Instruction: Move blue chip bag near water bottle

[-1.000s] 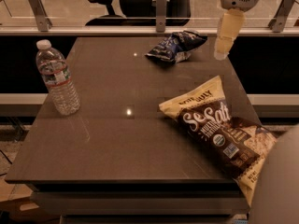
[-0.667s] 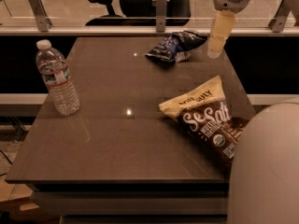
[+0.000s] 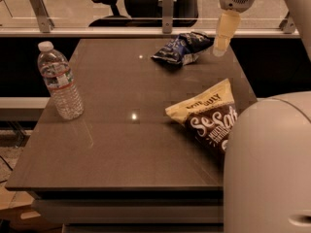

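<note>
The blue chip bag (image 3: 182,48) lies crumpled near the far edge of the brown table, right of centre. The water bottle (image 3: 59,81) stands upright with its white cap on near the table's left edge. My gripper (image 3: 223,33) hangs above the table's far right corner, just right of the blue chip bag and apart from it. It holds nothing that I can see.
A large yellow-and-brown "Sea Salt" bag (image 3: 209,115) lies on the right side of the table (image 3: 126,144). My arm's pale body (image 3: 269,169) fills the lower right and hides part of that bag. A rail and an office chair (image 3: 141,4) stand behind the table.
The gripper has shifted left, closer to the blue chip bag. The arm's body has swung further into the lower right and covers more of the Sea Salt bag.
</note>
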`<action>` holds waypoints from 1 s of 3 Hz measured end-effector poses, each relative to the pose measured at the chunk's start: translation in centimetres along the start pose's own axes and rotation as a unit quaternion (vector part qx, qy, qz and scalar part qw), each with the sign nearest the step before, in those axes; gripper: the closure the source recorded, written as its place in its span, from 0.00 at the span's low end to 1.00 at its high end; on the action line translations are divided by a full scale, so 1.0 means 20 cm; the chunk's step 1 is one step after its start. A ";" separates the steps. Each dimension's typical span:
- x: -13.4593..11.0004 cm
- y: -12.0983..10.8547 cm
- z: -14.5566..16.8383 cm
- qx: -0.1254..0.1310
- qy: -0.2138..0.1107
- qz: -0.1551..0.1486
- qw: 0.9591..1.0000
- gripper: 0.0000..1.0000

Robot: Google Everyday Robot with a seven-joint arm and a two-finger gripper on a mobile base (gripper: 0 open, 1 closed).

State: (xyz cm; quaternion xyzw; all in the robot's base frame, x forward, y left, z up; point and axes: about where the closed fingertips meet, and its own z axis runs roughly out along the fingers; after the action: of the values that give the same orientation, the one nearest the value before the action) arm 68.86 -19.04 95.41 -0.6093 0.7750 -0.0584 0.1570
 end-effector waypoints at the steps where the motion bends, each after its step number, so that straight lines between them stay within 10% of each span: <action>1: 0.00 -0.04 0.07 -0.002 -0.008 -0.003 1.000 0.00; 3: -0.03 -0.07 0.27 -0.029 -0.007 -0.011 0.999 0.00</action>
State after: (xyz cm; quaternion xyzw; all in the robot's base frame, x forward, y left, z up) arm 71.97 -18.18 90.81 -0.6222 0.7689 -0.0333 0.1435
